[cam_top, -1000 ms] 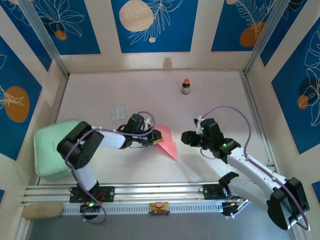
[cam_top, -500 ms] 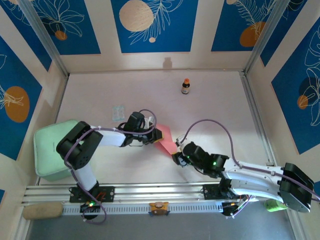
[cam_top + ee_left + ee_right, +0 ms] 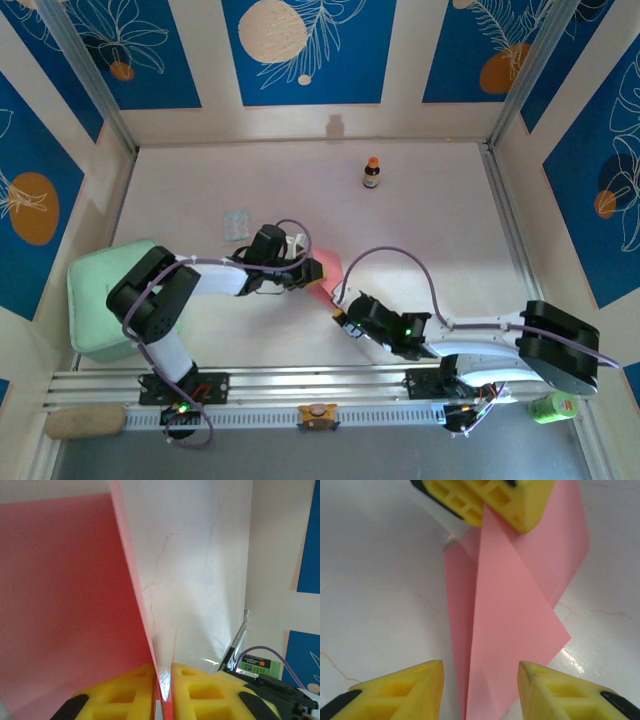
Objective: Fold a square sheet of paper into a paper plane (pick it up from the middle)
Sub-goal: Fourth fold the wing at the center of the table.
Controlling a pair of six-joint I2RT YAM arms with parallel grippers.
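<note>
Near the middle of the pale marbled surface point(image 3: 430, 210), the thin salmon-pink sheet of paper point(image 3: 334, 270), already folded, is pinched at one end by the left claw point(image 3: 314, 272), likely to be kept still. Its pointed end is found between the spread tips of the right claw point(image 3: 480, 680), with nothing held. Blue leaf-painted walls point(image 3: 310, 60) are set around.

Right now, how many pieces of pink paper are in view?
1: a folded salmon-pink paper sheet, its far end pinched in the left gripper, its near tip inside the open right gripper. Another beneath could be hidden.
</note>
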